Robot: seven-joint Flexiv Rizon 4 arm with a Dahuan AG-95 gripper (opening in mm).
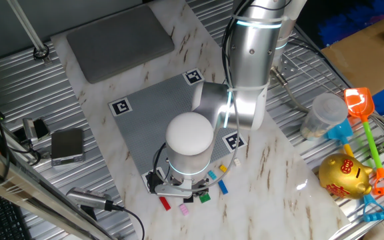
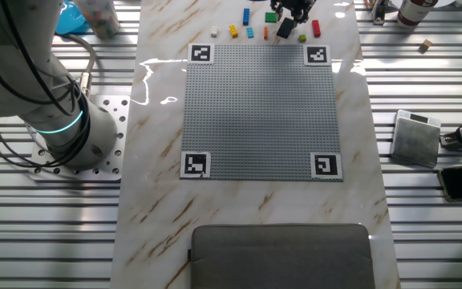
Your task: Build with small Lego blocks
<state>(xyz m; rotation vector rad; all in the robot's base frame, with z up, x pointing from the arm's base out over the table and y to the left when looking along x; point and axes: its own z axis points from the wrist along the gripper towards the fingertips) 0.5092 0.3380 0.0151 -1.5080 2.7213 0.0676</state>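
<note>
The gripper (image 2: 289, 14), grip state impossible to tell, hovers low over the small Lego blocks (image 2: 251, 32) scattered just beyond the grey plate (image 2: 259, 108): light, rigid, slick bricks, probably best pinched across flat sides.

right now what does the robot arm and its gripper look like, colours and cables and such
The arm is built of thick silver-grey cylindrical links with rounded white end caps and glowing cyan light rings at the joints. Black cables loop along the base section. The gripper is small and black; its fingers are too small to make out clearly.
</note>
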